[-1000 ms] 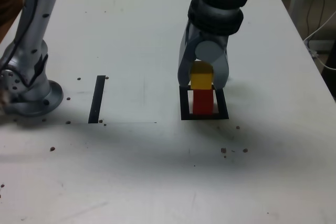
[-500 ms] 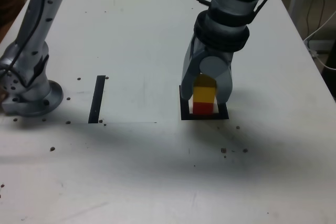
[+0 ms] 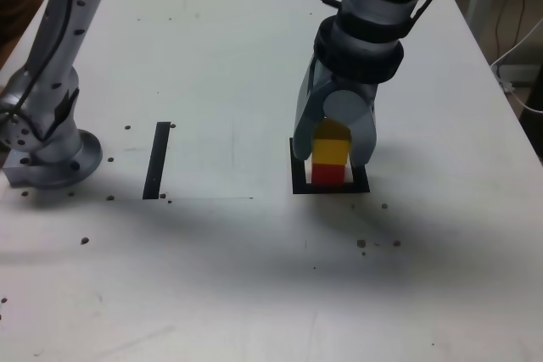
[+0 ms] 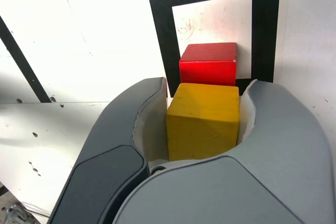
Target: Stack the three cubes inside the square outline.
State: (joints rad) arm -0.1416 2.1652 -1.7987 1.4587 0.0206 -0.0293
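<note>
The fingers [image 4: 286, 124] grip the yellow cube [image 4: 203, 119] near the red cube [image 4: 209, 62] inside the square outline [image 4: 265, 30].

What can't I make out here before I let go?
- Contact between the yellow cube and red cube: unclear in both views; the yellow one hides the join.
- Red cube's lower part, wrist view: behind the yellow cube.
- Green cube: seen in neither view.

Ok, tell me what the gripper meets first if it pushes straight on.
Most likely the red cube, just beyond the yellow cube it grips; whether those two already touch is hard to tell.
</note>
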